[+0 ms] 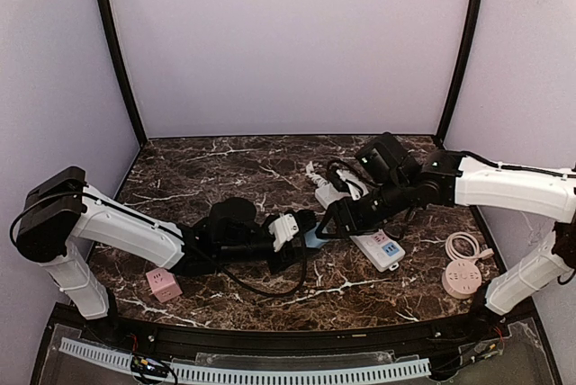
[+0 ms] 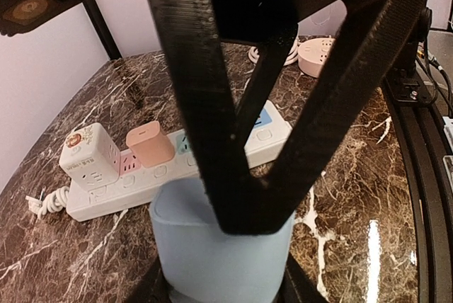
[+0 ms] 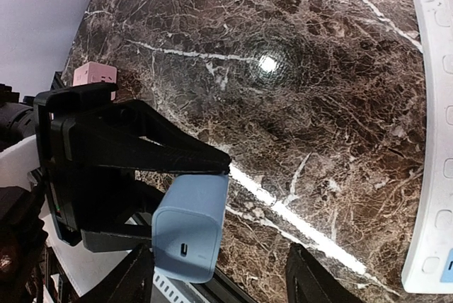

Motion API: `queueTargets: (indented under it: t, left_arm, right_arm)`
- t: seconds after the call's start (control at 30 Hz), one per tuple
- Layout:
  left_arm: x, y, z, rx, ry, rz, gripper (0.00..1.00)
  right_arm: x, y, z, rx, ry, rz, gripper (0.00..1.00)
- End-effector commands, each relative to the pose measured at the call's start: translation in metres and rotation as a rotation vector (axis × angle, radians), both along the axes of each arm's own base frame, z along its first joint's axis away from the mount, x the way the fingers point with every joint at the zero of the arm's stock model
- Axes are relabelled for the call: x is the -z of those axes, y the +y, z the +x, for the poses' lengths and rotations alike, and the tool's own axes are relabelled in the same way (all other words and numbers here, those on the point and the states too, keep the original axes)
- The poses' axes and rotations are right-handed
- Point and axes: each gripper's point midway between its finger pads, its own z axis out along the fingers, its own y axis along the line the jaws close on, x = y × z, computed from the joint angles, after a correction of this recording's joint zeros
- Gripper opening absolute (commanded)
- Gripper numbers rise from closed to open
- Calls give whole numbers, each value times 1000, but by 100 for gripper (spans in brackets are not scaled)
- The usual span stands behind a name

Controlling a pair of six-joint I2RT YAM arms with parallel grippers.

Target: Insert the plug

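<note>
The plug (image 3: 191,229) is a light blue cube with a small port on its end face. My left gripper (image 2: 221,289) is shut on the plug (image 2: 219,246) and holds it well above the marble table, in front of the white power strip (image 2: 163,175). My right gripper (image 3: 219,278) is open and its jaws straddle the plug, one finger close beside it and the other well apart. One right finger (image 2: 269,105) fills much of the left wrist view. In the top view both grippers meet at the plug (image 1: 315,239), left of the power strip (image 1: 364,228).
A white floral cube adapter (image 2: 88,156) and a peach plug (image 2: 150,144) sit in the strip. A pink cube (image 1: 163,284) lies at the front left. A round pink socket (image 1: 461,277) with a coiled cable is at the front right.
</note>
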Motion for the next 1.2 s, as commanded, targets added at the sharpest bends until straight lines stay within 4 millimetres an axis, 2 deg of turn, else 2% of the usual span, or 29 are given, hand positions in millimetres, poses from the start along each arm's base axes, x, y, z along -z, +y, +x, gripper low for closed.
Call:
queueTargets:
  t: [0.0, 0.3, 0.6, 0.93, 1.17]
  left_arm:
    - [-29, -5, -3, 16, -11, -87, 1]
    - [-22, -11, 4, -6, 6, -51, 1]
    - [-17, -13, 10, -29, 13, -32, 1]
    - [-12, -15, 13, -43, 12, -15, 1]
    - [-10, -15, 16, -54, 8, -3, 1]
  right_arm:
    - [0, 12, -1, -35, 9, 24, 62]
    - [9, 19, 1, -39, 34, 12, 55]
    - [18, 24, 7, -23, 40, 3, 39]
    - [13, 27, 11, -8, 34, 12, 34]
    - [17, 25, 12, 1, 39, -2, 17]
